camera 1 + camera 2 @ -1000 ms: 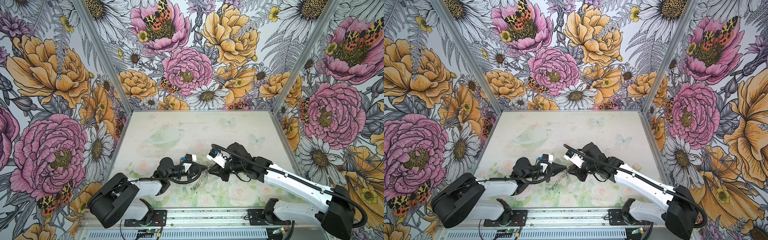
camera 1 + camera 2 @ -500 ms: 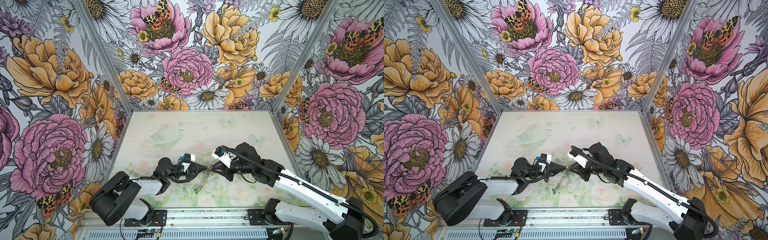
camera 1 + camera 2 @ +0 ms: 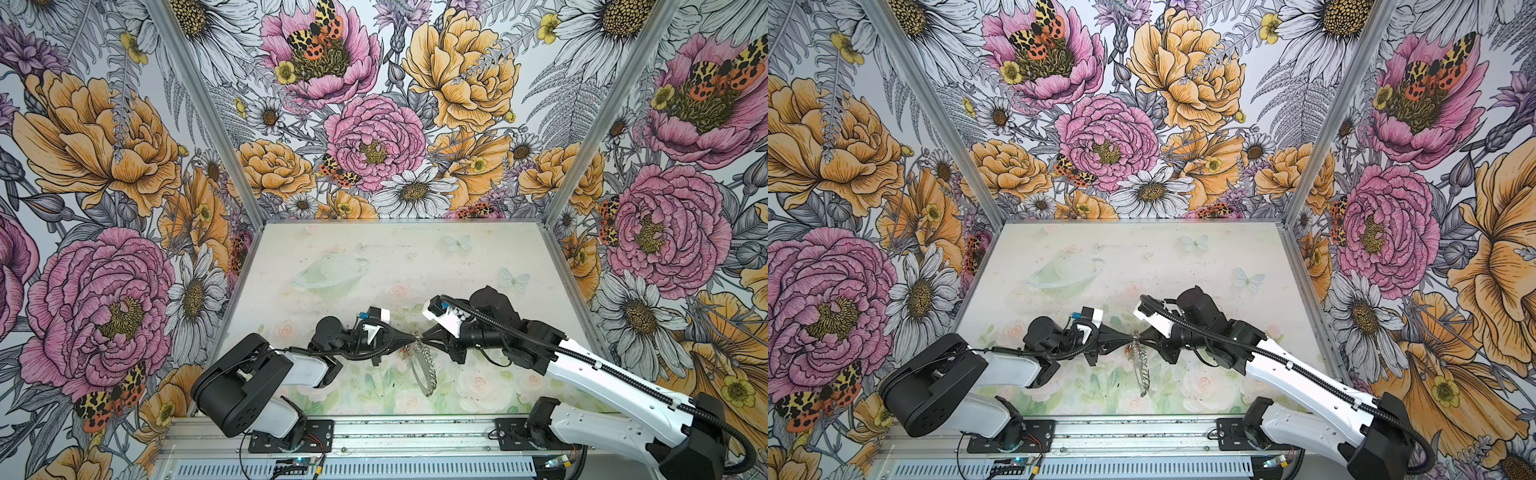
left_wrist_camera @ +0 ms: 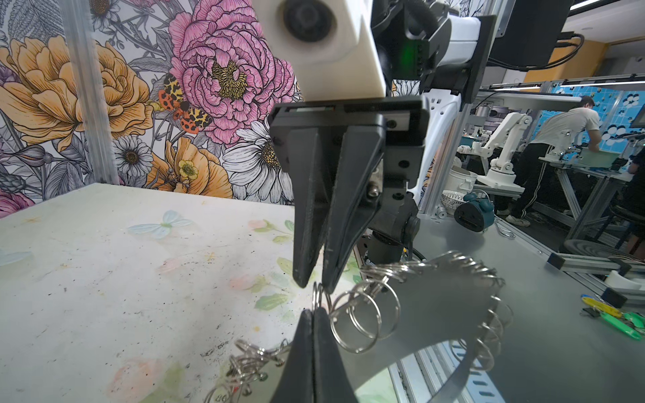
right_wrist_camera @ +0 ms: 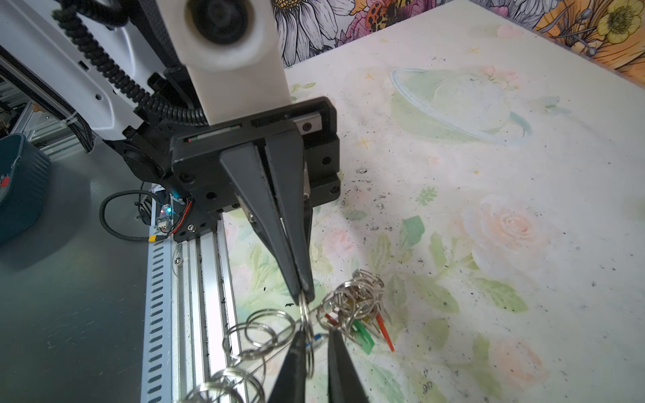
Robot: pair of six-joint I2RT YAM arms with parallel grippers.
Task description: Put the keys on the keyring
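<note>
While the left gripper (image 5: 303, 292) pinches a loop of the hanging keyring (image 4: 446, 300) above the table (image 3: 374, 257), the right gripper (image 4: 316, 282) holds its jaws slightly apart there; the keys (image 5: 356, 314) dangle alongside, so we judge threading unfinished.

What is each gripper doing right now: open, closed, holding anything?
Left gripper: closed on a small silver ring.
Right gripper: slightly open, its tips on either side of that same ring, not clamped.
</note>
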